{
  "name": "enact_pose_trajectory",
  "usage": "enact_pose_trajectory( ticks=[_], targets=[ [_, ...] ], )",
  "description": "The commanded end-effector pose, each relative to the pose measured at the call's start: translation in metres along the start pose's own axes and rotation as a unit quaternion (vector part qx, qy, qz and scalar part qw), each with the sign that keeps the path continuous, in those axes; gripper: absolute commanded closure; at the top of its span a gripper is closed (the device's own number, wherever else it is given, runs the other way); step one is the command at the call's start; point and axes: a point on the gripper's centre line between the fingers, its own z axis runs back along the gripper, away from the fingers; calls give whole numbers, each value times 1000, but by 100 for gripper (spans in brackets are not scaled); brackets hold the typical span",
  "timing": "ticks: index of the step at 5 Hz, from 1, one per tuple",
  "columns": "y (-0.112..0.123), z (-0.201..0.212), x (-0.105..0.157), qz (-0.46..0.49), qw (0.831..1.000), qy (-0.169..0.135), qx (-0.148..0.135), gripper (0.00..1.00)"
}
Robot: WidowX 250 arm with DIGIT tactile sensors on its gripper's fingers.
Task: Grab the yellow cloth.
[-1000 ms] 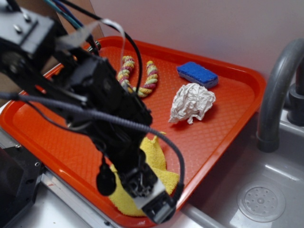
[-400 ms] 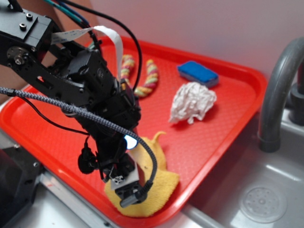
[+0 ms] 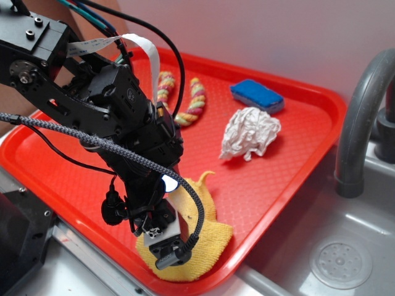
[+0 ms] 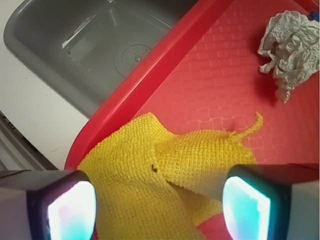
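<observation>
Your gripper (image 4: 159, 205) — jaws spread wide, one finger (image 4: 70, 210) over the cloth's left part, the other at its right edge, nothing clamped.

Yellow cloth (image 4: 165, 170) — rumpled, folded over itself, lying in the near corner of the red tray (image 3: 290, 179), close against the rim (image 4: 150, 75) beside the sink (image 4: 90, 35); in the exterior view you see the gripper (image 3: 165, 243) directly above it (image 3: 210, 237).

Elsewhere on the tray: crumpled white paper wad (image 3: 250, 134), blue sponge (image 3: 257, 96), braided rope toy (image 3: 191, 102) — all well apart from the cloth.
</observation>
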Motion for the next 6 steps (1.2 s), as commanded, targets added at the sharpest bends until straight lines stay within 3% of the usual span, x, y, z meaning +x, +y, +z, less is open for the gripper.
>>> enact_pose_trajectory(
  ticks=[1, 5, 6],
  targets=[
    [1, -61, -24, 21, 998, 55, 29, 100],
    [14, 27, -22, 60, 998, 1, 14, 100],
    [17, 20, -21, 68, 997, 22, 22, 100]
  ],
)
